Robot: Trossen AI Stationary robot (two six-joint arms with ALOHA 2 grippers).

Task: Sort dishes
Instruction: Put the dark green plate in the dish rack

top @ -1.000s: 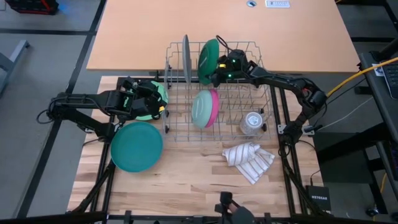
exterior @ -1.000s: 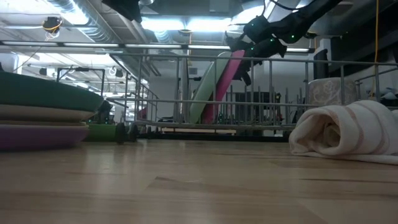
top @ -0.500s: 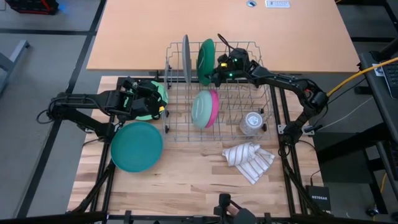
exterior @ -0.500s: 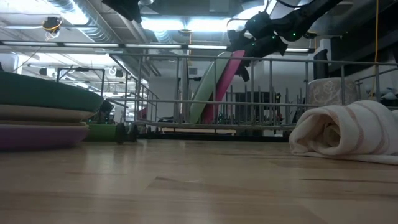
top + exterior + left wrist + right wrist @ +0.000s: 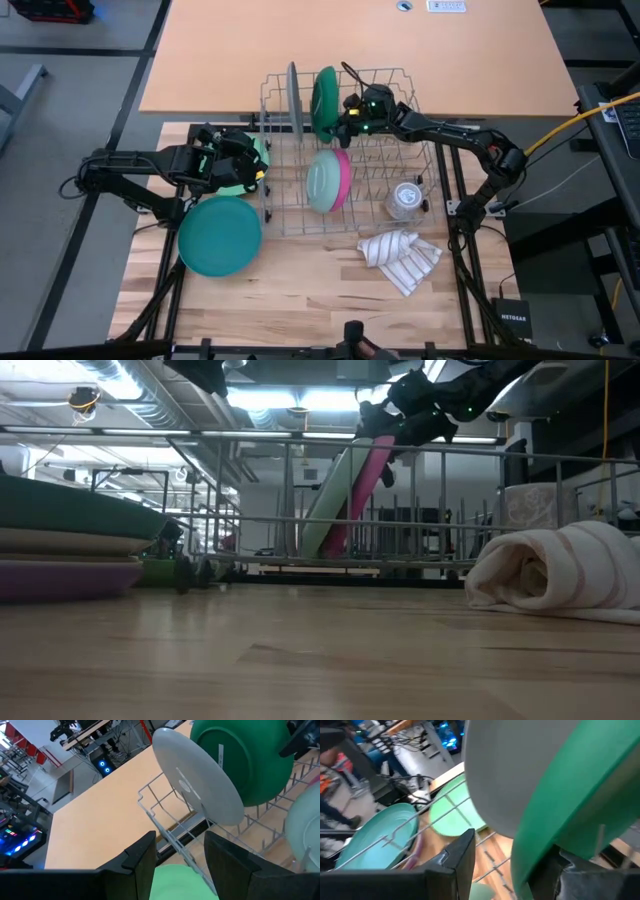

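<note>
R gripper [image 5: 343, 112]: fingers clamp dk-green plate [image 5: 324, 102], upright at rack [image 5: 420, 215] back edge, beside grey plate [image 5: 294, 98].
L gripper [image 5: 252, 160]: fingers apart, over lt-green dish [image 5: 244, 182], table [image 5: 300, 290] left edge.

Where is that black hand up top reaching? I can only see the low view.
Observer: That's the right hand. It is at the rim of a round dark green plastic plate standing in the wire dish rack.
Operator: Is another plate next to it?
Observer: Yes, a round grey plastic plate stands right beside it.
Operator: Where's the other hand?
Observer: The left hand is above a light green plastic bowl, just left of the rack.
</note>
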